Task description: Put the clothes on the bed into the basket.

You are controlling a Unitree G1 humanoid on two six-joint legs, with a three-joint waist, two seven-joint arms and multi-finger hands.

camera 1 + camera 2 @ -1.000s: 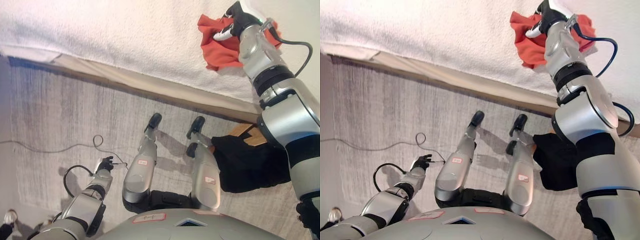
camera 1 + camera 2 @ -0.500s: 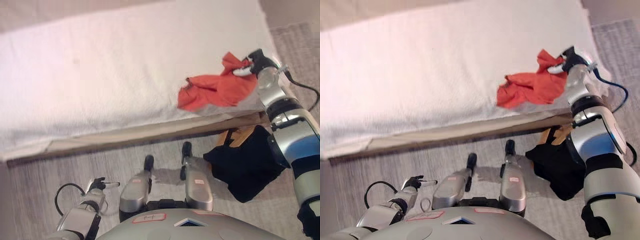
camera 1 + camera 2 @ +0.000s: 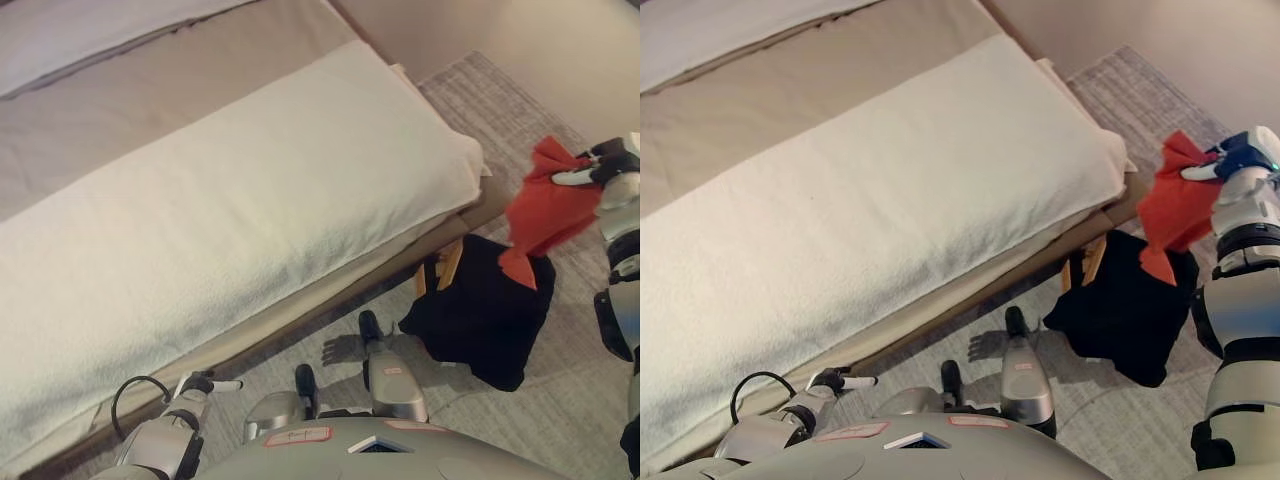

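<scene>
The bed (image 3: 230, 200) runs diagonally from lower left to upper right, its white towel-like cover (image 3: 890, 200) ending at a rounded corner near the right side, with a tan sheet (image 3: 150, 90) beyond it toward the top. Along the near edge of the bed a strip of grey carpet (image 3: 470, 400) lies open, and past the bed's corner the carpet widens toward the upper right, where it meets a plain beige wall (image 3: 560, 50).

The right hand (image 3: 1230, 160) is raised off the bed's corner, over the carpet, with its fingers curled around the top of a red garment (image 3: 545, 215). The cloth hangs down freely from the hand, clear of the bed, and its lower tip dangles just above a basket (image 3: 448, 265) draped in black cloth (image 3: 480, 310). The basket stands on the carpet just beside the bed's near corner; only a bit of its orange-brown frame shows at the upper left of the black cloth.

The left hand (image 3: 200, 385) sits low at the bottom left, near the bed's edge, fingers spread open and holding nothing.
</scene>
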